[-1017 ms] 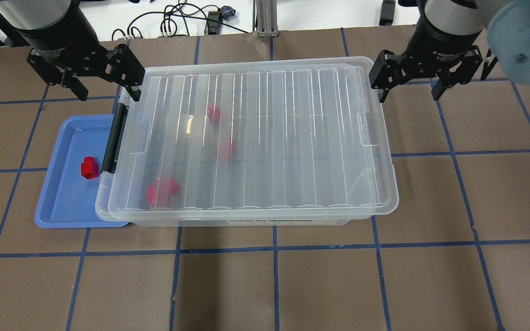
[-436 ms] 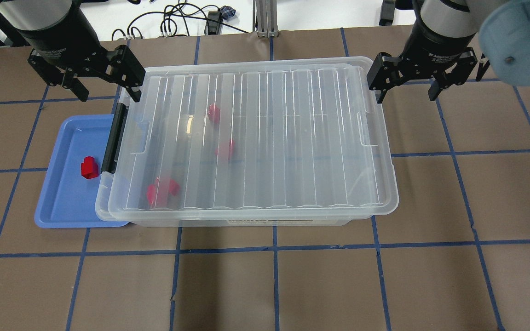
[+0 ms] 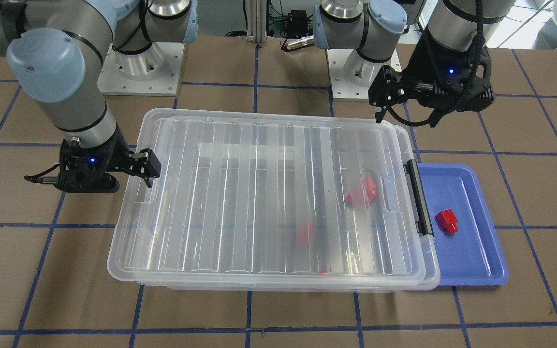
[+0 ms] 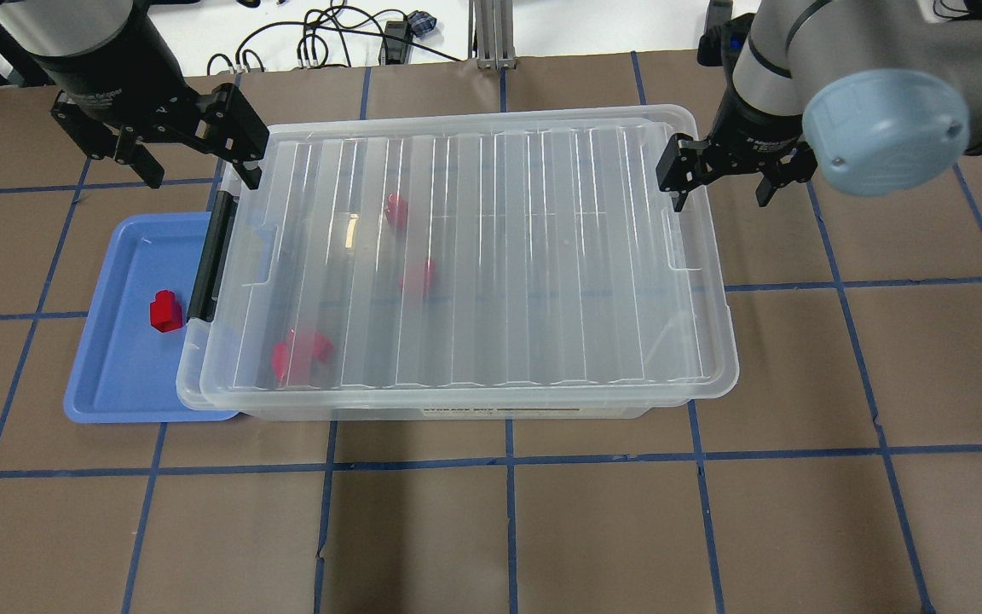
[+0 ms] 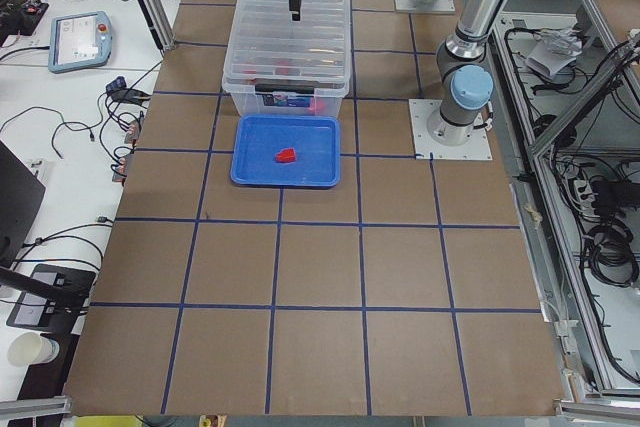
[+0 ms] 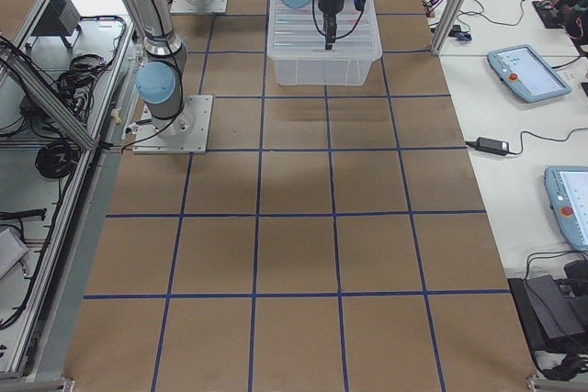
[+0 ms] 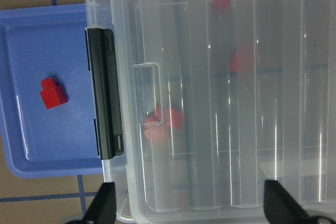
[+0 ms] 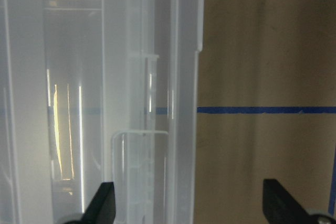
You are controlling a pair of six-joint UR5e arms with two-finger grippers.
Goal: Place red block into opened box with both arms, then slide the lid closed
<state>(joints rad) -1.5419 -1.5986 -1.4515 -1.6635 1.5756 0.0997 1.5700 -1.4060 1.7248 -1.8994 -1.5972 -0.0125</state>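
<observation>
The clear box (image 4: 491, 411) stands mid-table under the ribbed lid (image 4: 542, 256), which sits slightly toward my right, leaving the black-bar end (image 4: 210, 256) exposed. Red blocks (image 4: 417, 277) show blurred through the lid, inside the box. Another red block (image 4: 164, 310) (image 3: 447, 220) (image 7: 52, 93) lies on the blue tray (image 4: 112, 384). My left gripper (image 4: 201, 175) hangs open above the middle of the box's black-bar end. My right gripper (image 4: 719, 198) is open above the middle of the lid's right edge, and the lid's edge (image 8: 184, 129) runs between its fingers in the wrist view.
The blue tray (image 3: 476, 263) is tucked against the box's black-bar end. Cables (image 4: 320, 43) and a metal post (image 4: 491, 34) line the far table edge. Both arm bases (image 3: 138, 67) stand behind the box. Tablets (image 5: 85, 39) lie on the side bench.
My right gripper has come in toward the lid's right edge and lower, its elbow swinging into the overhead view. The left gripper, lid and blocks have not moved.
</observation>
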